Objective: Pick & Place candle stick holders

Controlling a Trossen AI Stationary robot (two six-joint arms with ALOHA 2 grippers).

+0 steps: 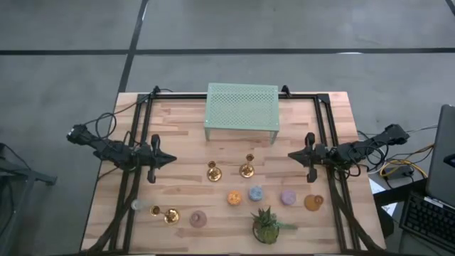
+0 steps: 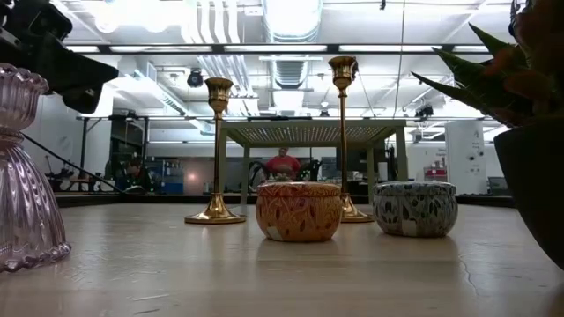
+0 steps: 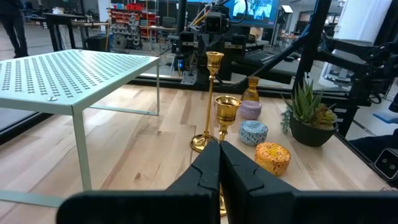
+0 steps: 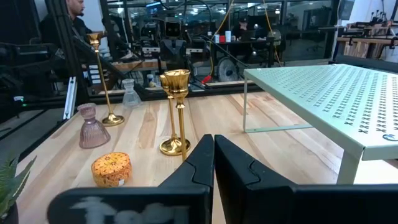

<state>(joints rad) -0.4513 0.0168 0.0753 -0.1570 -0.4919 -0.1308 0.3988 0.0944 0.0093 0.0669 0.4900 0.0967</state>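
low view: pink glass holder (image 2: 26, 176) cut off at left edge, plant pot (image 2: 533, 176) cropped at right. two candle stick holders (image 1: 212, 171) (image 1: 247, 167) stand mid-frame before the green mesh shelf (image 1: 242, 110), third (image 1: 170, 215) lower left in high view. left gripper (image 1: 169, 159) and right gripper (image 1: 293, 154) both clenched, empty, at table sides.

gold candle stick holders (image 1: 247, 169), perforated mint-green shelf (image 1: 242, 107)
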